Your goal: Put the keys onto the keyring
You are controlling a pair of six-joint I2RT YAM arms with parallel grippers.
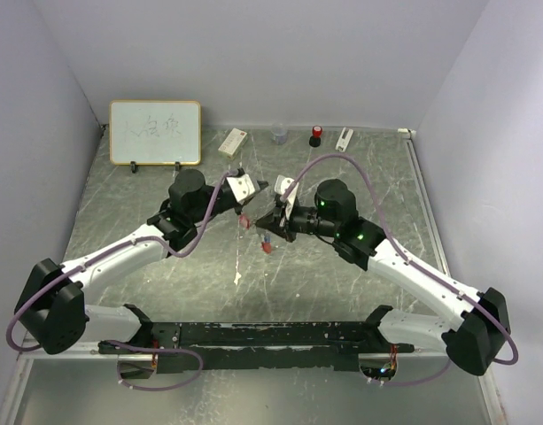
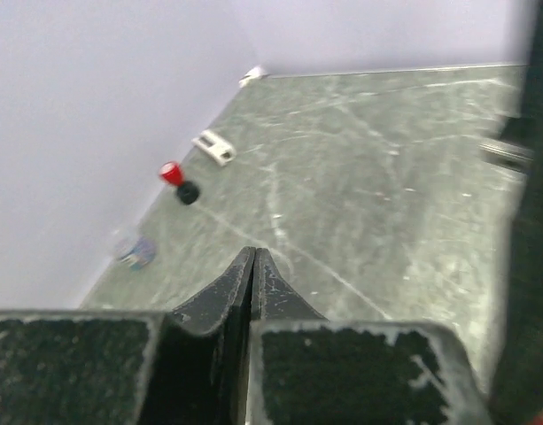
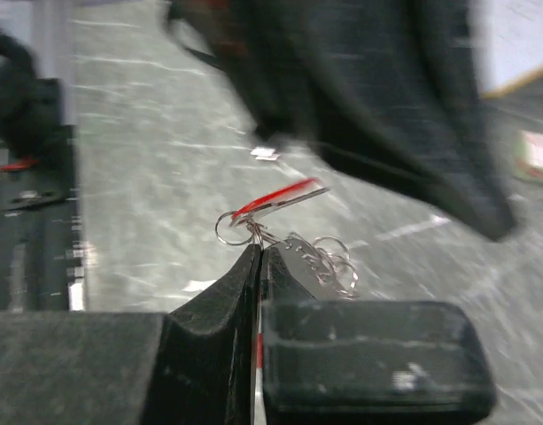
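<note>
Right wrist cam: the right gripper (image 3: 258, 250) has its claw pinching the keyring (image 3: 280, 197) at the very tips. The red fob sticks out ahead and the thin wire loops bunch off to one side. That's a tiny bite on thin metal, so my worry is it twists or slips out the moment anything pushes on it. A big dark blur (image 3: 386, 106) hangs close above, probably the other arm, so a bump looks easy.

Left wrist cam: the left gripper (image 2: 253, 252) is pressed together on nothing and aimed toward the back right corner of the bench (image 2: 368, 177). With no key in it, it'd need a fiddly pickup first, and a flat key could just skate away.

Top cam: both arms meet over the middle of the bench, with the keyring held there. What I take for the keys (image 1: 267, 245), a red-and-blue speck, shows just beside the right claw. Can't tell if it's hanging or lying down.
</note>
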